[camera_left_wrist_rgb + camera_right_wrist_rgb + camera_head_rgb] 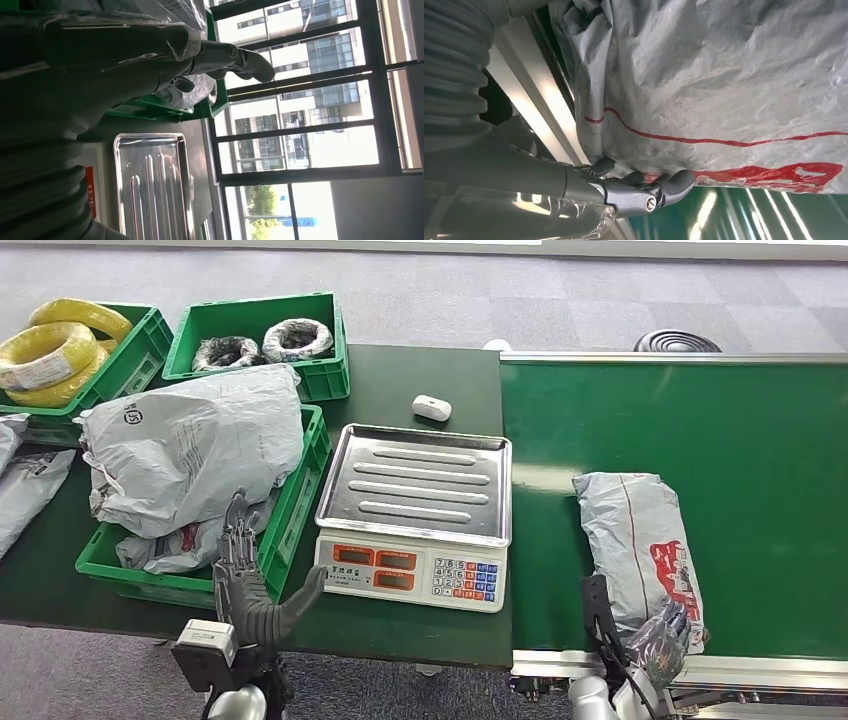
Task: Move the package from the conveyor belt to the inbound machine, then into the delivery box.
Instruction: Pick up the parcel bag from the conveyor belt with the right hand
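On the green conveyor belt [760,440], at 4 o'clock of the head view, lies the grey package [640,535]. Scale [415,515] at centre. Right hand [665,640] touches the package's near end, grasp unclear; left hand [245,580] released, fingers spread, at 7 o'clock.

My left hand [245,585] is dark grey, with slim jointed fingers and a thick smooth thumb, above a silver boxy wrist block. My right hand [660,640] looks the same, wrapped in clear film, a black strap beside it; its wrist has a grey ribbed cover and a small screw at a finger joint
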Robot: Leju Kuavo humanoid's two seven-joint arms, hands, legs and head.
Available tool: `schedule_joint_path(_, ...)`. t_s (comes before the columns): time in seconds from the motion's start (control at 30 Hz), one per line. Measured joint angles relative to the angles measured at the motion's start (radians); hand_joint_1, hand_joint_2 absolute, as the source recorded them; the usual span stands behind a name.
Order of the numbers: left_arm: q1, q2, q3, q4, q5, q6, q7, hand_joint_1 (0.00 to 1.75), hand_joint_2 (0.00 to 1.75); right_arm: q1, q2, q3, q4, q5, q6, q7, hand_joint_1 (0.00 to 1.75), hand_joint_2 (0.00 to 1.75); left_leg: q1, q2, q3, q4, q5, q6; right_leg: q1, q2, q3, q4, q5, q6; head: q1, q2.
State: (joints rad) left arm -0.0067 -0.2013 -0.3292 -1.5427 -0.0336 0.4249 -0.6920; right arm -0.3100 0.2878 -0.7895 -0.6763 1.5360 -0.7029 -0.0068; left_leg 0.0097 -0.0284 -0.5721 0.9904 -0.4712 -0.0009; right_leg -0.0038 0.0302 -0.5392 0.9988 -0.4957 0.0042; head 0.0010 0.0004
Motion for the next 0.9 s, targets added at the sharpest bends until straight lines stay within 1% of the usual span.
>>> schedule_joint_path(0.07, -0.006, 0.000, 0.001, 0.002, 0.000, -0.006, 0.004, 0.00, 1.75, -0.020, -0.028, 0.009, 0.046, 0.019, -0.001, 0.093, 1.60, 1.75, 0.000, 0.000, 0.004, 0.000, -0.001, 0.001, 0.000, 0.000, 0.005, -0.002, -0.001, 0.001, 0.000, 0.000)
schedule_joint_path(0.1, -0.009, 0.000, 0.001, 0.003, 0.000, -0.009, 0.007, 0.00, 1.75, -0.028, -0.040, 0.013, 0.067, 0.020, -0.001, 0.125, 1.64, 1.75, 0.000, -0.001, 0.006, 0.000, -0.001, 0.002, 0.000, 0.000, 0.008, -0.003, -0.001, 0.001, 0.000, 0.000)
schedule_joint_path(0.13, -0.012, 0.000, 0.001, 0.005, 0.000, -0.012, 0.011, 0.00, 1.75, -0.033, -0.051, 0.016, 0.086, 0.013, -0.001, 0.140, 1.67, 1.75, 0.000, -0.001, 0.008, 0.000, -0.001, 0.002, 0.000, -0.001, 0.010, -0.005, -0.002, 0.002, 0.000, 0.000)
schedule_joint_path(0.17, -0.013, 0.001, 0.002, 0.006, 0.000, -0.014, 0.015, 0.00, 1.75, -0.034, -0.059, 0.018, 0.100, -0.001, -0.001, 0.134, 1.66, 1.75, 0.000, -0.001, 0.011, 0.000, -0.002, 0.003, 0.000, -0.001, 0.012, -0.006, -0.002, 0.003, 0.000, 0.000)
schedule_joint_path(0.23, -0.014, 0.003, 0.002, 0.008, -0.001, -0.016, 0.019, 0.00, 1.75, -0.028, -0.068, 0.015, 0.113, -0.036, -0.001, 0.074, 1.67, 1.75, 0.000, -0.003, 0.013, 0.000, -0.003, 0.005, 0.000, -0.002, 0.013, -0.007, -0.003, 0.005, 0.001, 0.000)
schedule_joint_path(0.33, -0.016, 0.006, 0.005, 0.011, -0.005, -0.015, 0.021, 0.00, 1.75, -0.015, -0.064, -0.002, 0.101, -0.080, -0.001, -0.072, 1.63, 1.75, -0.001, -0.002, 0.012, 0.000, -0.004, 0.006, -0.001, -0.003, 0.014, -0.007, -0.001, 0.007, 0.001, 0.000)
schedule_joint_path(0.43, -0.017, 0.009, 0.010, 0.011, -0.015, -0.015, 0.023, 0.00, 1.75, -0.008, -0.039, -0.039, 0.062, -0.107, -0.001, -0.246, 1.63, 1.75, -0.001, 0.000, 0.010, 0.001, -0.004, 0.006, -0.002, 0.000, 0.011, -0.007, 0.001, 0.007, 0.001, 0.000)
schedule_joint_path(0.47, -0.017, 0.010, 0.011, 0.011, -0.018, -0.014, 0.025, 0.00, 1.75, -0.008, -0.027, -0.052, 0.048, -0.110, -0.001, -0.290, 1.63, 1.75, -0.001, 0.000, 0.009, 0.001, -0.004, 0.006, -0.002, 0.000, 0.010, -0.007, 0.001, 0.007, 0.000, 0.000)
schedule_joint_path(0.57, -0.017, 0.011, 0.016, 0.007, -0.029, -0.013, 0.031, 0.00, 1.75, -0.008, 0.007, -0.077, 0.014, -0.126, -0.001, -0.383, 1.61, 1.75, -0.001, 0.000, 0.006, 0.001, -0.004, 0.006, -0.001, 0.000, 0.007, -0.006, 0.000, 0.007, 0.000, 0.000)
schedule_joint_path(0.63, -0.013, 0.012, 0.022, 0.002, -0.037, -0.010, 0.033, 0.00, 1.75, -0.008, 0.024, -0.086, -0.002, -0.165, -0.001, -0.450, 1.60, 1.75, -0.001, 0.000, 0.004, 0.001, -0.004, 0.006, -0.001, 0.000, 0.005, -0.005, 0.000, 0.006, 0.000, 0.000)
schedule_joint_path(0.7, -0.007, 0.012, 0.027, -0.001, -0.042, -0.006, 0.032, 0.00, 1.75, -0.008, 0.035, -0.088, -0.015, -0.234, -0.001, -0.537, 1.61, 1.75, -0.001, 0.000, 0.003, 0.000, -0.004, 0.006, 0.000, 0.000, 0.003, -0.005, 0.000, 0.005, 0.000, 0.000)
schedule_joint_path(0.8, 0.000, 0.013, 0.030, -0.002, -0.049, -0.002, 0.025, 0.00, 1.75, -0.007, 0.048, -0.067, -0.035, -0.379, -0.001, -0.646, 1.70, 1.75, -0.001, 0.000, 0.001, 0.000, -0.004, 0.006, 0.000, 0.000, 0.002, -0.004, 0.000, 0.005, 0.000, 0.000)
schedule_joint_path(0.83, 0.002, 0.012, 0.030, -0.002, -0.051, 0.000, 0.023, 0.00, 1.75, -0.003, 0.052, -0.045, -0.050, -0.443, -0.001, -0.666, 1.71, 1.75, -0.001, 0.000, 0.001, 0.000, -0.004, 0.006, -0.001, 0.000, 0.001, -0.004, 0.000, 0.005, 0.000, 0.000)
schedule_joint_path(0.9, 0.004, 0.012, 0.031, -0.002, -0.054, 0.002, 0.017, 0.00, 1.75, 0.020, 0.058, 0.032, -0.110, -0.586, -0.001, -0.684, 1.73, 1.75, -0.001, 0.000, 0.001, 0.000, -0.004, 0.006, -0.001, 0.000, 0.001, -0.004, -0.001, 0.005, 0.000, 0.000)
